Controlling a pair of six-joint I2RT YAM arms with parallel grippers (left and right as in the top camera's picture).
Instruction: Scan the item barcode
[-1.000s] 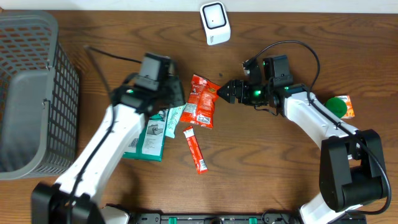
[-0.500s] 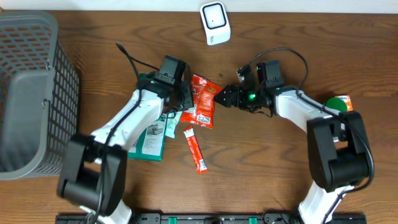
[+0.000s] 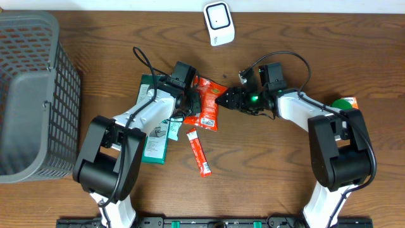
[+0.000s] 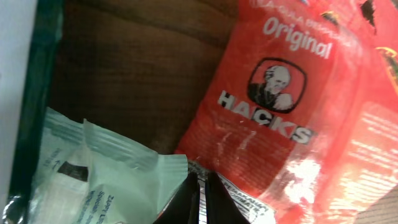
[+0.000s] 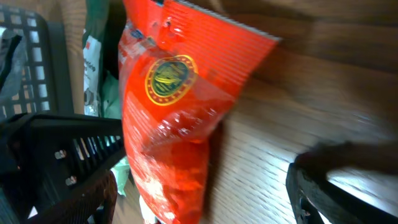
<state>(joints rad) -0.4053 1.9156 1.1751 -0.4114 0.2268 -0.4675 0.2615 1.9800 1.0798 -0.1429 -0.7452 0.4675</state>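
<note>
A red "Hacks Original" candy packet [image 3: 207, 104] lies flat at mid-table. My left gripper [image 3: 188, 105] is shut, its tips down at the packet's left edge. In the left wrist view the closed fingertips [image 4: 200, 200] rest where the red packet [image 4: 280, 118] meets a pale green packet [image 4: 106, 174]. My right gripper [image 3: 223, 99] stands open at the packet's right side. The right wrist view shows the red packet [image 5: 168, 124] lying between its wide-apart fingers [image 5: 84, 196], nearer the left one. A white scanner [image 3: 219, 23] stands at the back centre.
A grey mesh basket [image 3: 31, 95] fills the left side. Dark green and pale green packets [image 3: 155, 136] lie under my left arm. A red stick sachet [image 3: 199, 152] lies in front of the packet. A green and orange item [image 3: 347, 106] sits at the right.
My left arm has swung right and brought its shut gripper onto the red packet's left edge. My right gripper has slid left up to the packet, and its fingers have narrowed slightly.
</note>
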